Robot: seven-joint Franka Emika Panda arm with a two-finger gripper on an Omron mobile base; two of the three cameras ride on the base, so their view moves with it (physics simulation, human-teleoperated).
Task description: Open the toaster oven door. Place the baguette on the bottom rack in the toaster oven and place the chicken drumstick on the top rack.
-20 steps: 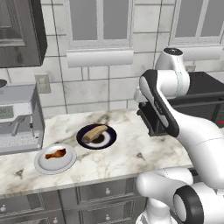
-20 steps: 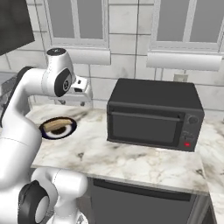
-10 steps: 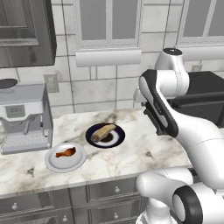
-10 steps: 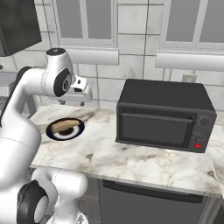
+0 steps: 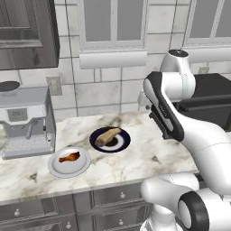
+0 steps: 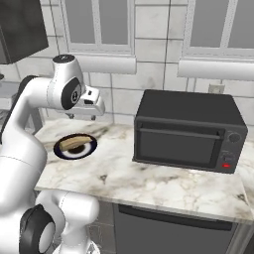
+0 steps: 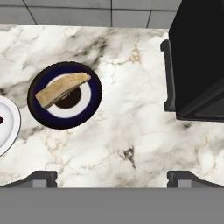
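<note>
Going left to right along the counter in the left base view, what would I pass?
Coffee machine → white plate with the chicken drumstick → dark plate with the baguette → robot arm → toaster oven.

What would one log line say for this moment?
toaster oven door: closed | baguette: on dark plate | chicken drumstick: on white plate | fingers: open, empty

On the counter point(image 5: 135, 158) in front of me I count two plates: one dark plate point(image 5: 122, 143) and one white plate point(image 5: 63, 168). One baguette point(image 5: 107, 136) lies on the dark plate, and one chicken drumstick point(image 5: 70, 157) lies on the white one. There is one toaster oven point(image 6: 186, 131), with its one door shut. One coffee machine point(image 5: 27, 119) stands at the far end. Two windows point(image 6: 99, 22) sit in the tiled wall behind.
</note>
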